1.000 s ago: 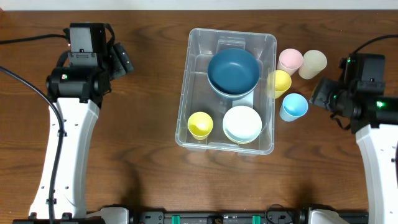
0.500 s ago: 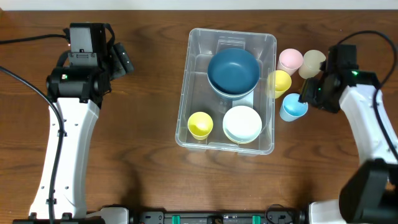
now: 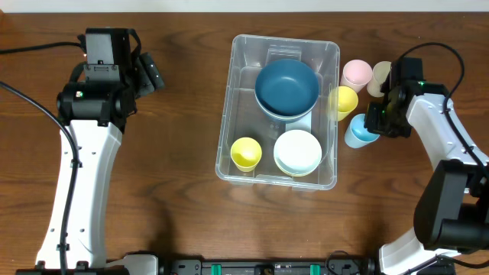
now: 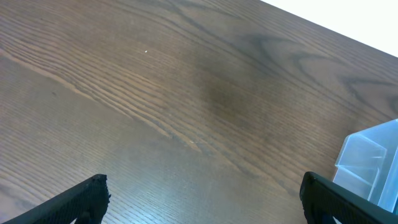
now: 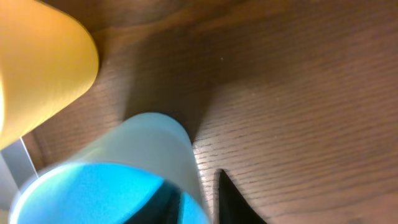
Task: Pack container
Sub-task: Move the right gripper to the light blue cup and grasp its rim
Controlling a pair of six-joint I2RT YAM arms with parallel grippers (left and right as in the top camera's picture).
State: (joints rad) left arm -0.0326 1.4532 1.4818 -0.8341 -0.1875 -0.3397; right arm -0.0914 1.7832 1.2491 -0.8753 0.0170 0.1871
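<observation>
The clear container [image 3: 229, 99] stands at the table's middle and holds a dark blue bowl [image 3: 286, 88], a stack of pale bowls [image 3: 298, 151] and a yellow cup [image 3: 246, 153]. A light blue cup [image 3: 356, 134] stands just right of it. My right gripper [image 3: 374, 121] is at that cup. In the right wrist view the blue cup [image 5: 124, 162] has one finger inside its rim and one outside, and the gripper [image 5: 198, 199] is closing on the wall. My left gripper [image 3: 153, 75] is open and empty, far left. It shows wide open [image 4: 202, 199] over bare wood, with the container's corner [image 4: 373, 162] at the right edge.
A yellow cup [image 3: 344, 101] stands against the container's right wall and shows in the right wrist view [image 5: 37, 68]. A pink cup [image 3: 356, 74] and a cream cup [image 3: 380, 76], partly hidden by my right arm, stand behind the blue cup.
My right arm has swung in from the right edge to the blue cup and its fingers now straddle the cup's rim. The left arm has not moved.
</observation>
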